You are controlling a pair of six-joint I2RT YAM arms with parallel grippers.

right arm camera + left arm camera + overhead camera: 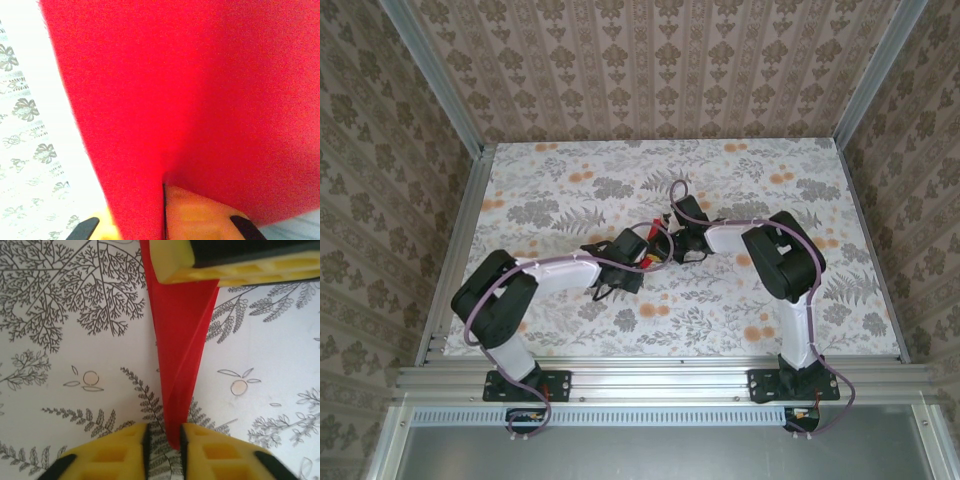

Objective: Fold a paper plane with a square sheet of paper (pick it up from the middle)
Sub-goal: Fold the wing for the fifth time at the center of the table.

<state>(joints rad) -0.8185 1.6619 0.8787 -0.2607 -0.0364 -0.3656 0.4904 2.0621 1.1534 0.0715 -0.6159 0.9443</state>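
The red paper is folded into a narrow pointed shape, the paper plane [182, 340], held just above the flowered table [570, 185]. Its slim tip reaches between the yellow fingers of my left gripper [163, 432]. That gripper is open by a narrow gap, with the tip against its right pad and the table showing between the pads. My right gripper [164, 192] is shut on the wide end of the plane [200, 75], and one of its fingers [225, 265] appears at the top of the left wrist view. From above, both grippers [638, 262] [672, 248] meet at mid-table around the plane [653, 257].
Patterned walls and metal posts [470, 130] enclose the table on three sides. A metal rail [650, 378] runs along the near edge, where the arm bases are bolted.
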